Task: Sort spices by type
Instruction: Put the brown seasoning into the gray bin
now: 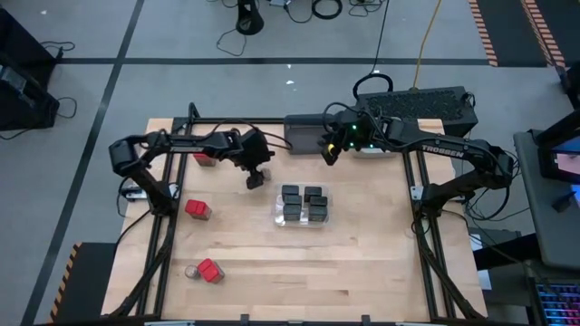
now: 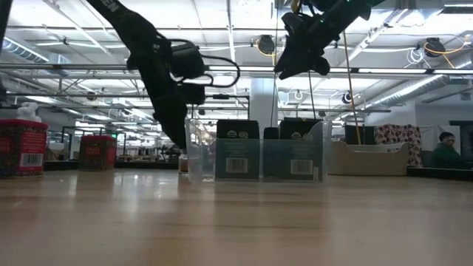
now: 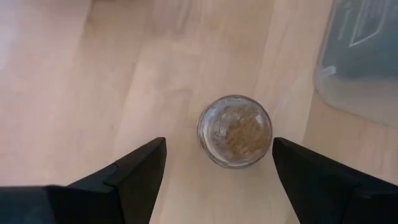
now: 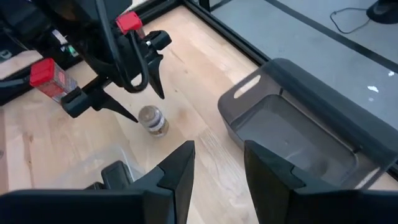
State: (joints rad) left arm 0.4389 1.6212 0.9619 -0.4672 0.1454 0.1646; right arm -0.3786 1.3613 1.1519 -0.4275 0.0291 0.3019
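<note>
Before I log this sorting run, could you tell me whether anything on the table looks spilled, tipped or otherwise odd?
Nothing stands out. The round jar stands upright on the table, lid on, between the left gripper's open fingers. The dark boxes sit squarely in the clear bin. No spill shows.

Light wooden table [image 1: 362, 263] carries the lot: a clear bin [image 1: 302, 207] of dark boxes at centre, a small round jar [image 4: 153, 119] standing beside it, red-topped boxes [image 1: 198, 209] scattered along the left side, a grey bin [image 4: 292, 124] at the far edge.
</note>
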